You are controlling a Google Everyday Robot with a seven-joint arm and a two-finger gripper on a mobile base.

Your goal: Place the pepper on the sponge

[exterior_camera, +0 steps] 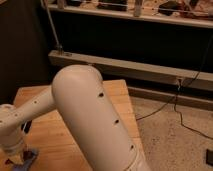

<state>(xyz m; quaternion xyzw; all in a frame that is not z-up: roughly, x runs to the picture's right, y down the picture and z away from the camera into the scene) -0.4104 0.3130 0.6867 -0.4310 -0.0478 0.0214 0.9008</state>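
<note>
My gripper (14, 150) hangs at the end of the white arm (90, 115), low over the wooden table's (117, 95) front left corner. It sits right above the left end of the blue-grey sponge (29, 157), whose right end sticks out from under it. The pepper is hidden from view. The arm's thick upper link fills the middle of the camera view and covers much of the tabletop.
The table ends at its right edge near the speckled floor (170, 135), where black cables (187, 125) trail. A low metal rail (145, 70) and a dark shelf unit stand behind the table. A small dark object (209, 157) lies at the far right.
</note>
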